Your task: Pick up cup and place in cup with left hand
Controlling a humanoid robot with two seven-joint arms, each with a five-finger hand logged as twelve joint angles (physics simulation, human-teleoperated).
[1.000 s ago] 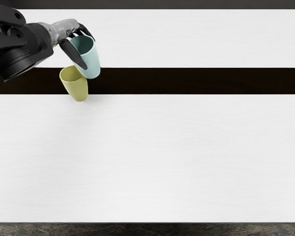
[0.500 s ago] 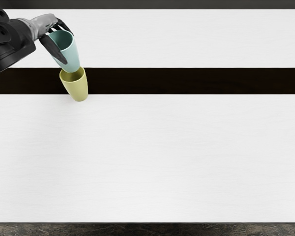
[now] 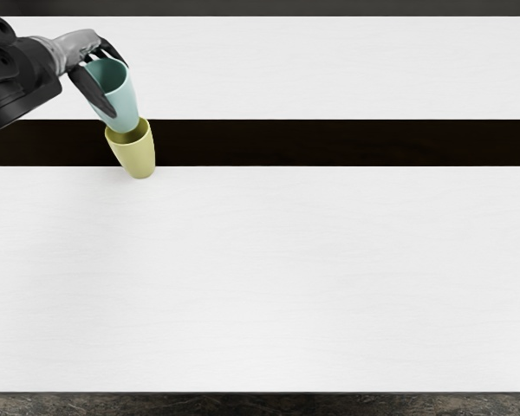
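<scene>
Gripping the blue cup [image 3: 126, 102] with the left robot hand [image 3: 117, 87], high in the left part of the head view. Reaching in from the left edge with a black arm [image 3: 16, 85], joined to the robot hand by a pale grey section [image 3: 73, 48]. Curling dark fingers [image 3: 94, 92] around the blue cup, with one long digit lying slantwise across the side towards the left and more digits bent over by the far part of the rim. Keeping the blue cup mouth up, open towards the camera, with a slight tilt in the view and a darker inside showing past the digits. Bringing the base of the blue cup right over the mouth of the yellow cup [image 3: 137, 159], covering the far part of the opening and leaving some of the near inner wall in sight. Impossible to judge from this slant between hanging just above the mouth and dipping a little way in; likewise impossible to tell about touching. Certainly not sunk deep, with nearly all of the blue cup showing above the yellow cup. Standing mouth up on the white desk [image 3: 286, 277], in the case of the yellow cup, with a faint shadow by the base and a dark band [image 3: 347, 143] crossing behind.
</scene>
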